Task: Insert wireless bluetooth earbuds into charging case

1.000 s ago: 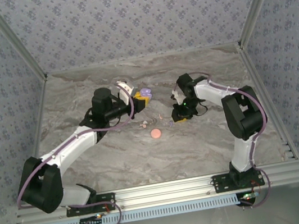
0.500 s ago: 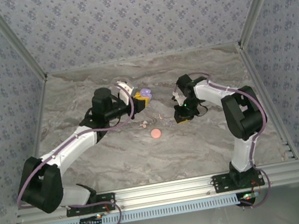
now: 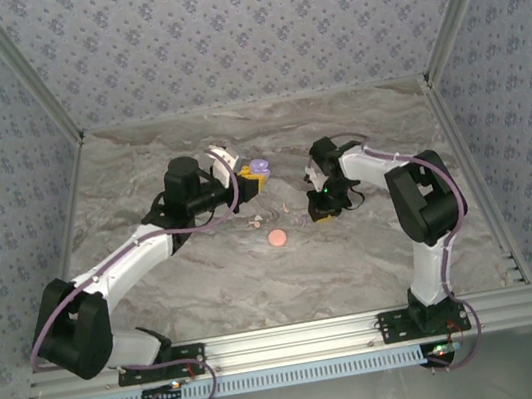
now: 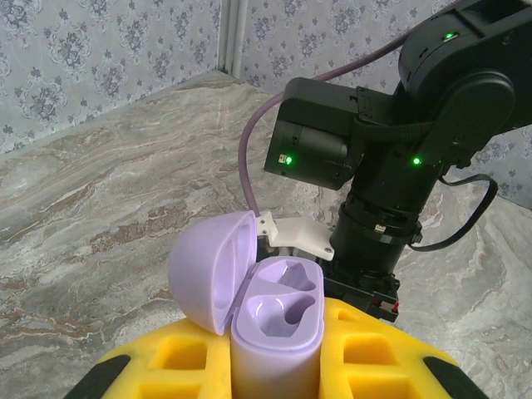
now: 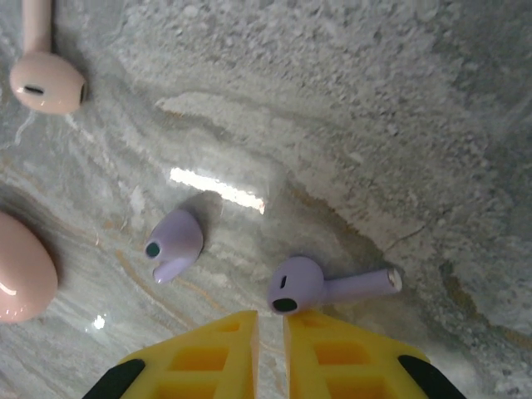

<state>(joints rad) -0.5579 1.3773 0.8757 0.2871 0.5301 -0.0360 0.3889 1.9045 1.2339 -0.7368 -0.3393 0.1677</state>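
Two lilac earbuds [image 5: 174,245] are seen lying loose on the marble bench [image 3: 219,288], around its middle and well away from every edge. The stemmed lilac earbud [image 5: 328,287] is laid on its side, with its head just at the tips of the right gripper [image 5: 270,332]. That gripper's yellow fingers [image 5: 208,353] are drawn nearly together, with only a thin slit between them and nothing caught in it. The second lilac earbud [image 5: 176,241] is set just beside the first, apart from the fingers. A pink earbud [image 5: 46,79] is found farther off, and a pink case [image 5: 21,270] is placed near the lilac pair. Toward the far edge of the bench, the lilac case [image 4: 278,303] is held upright, clamped between the fingers of the left gripper [image 4: 274,341]. Its lid is swung open to one side, and both of its sockets are shown empty.
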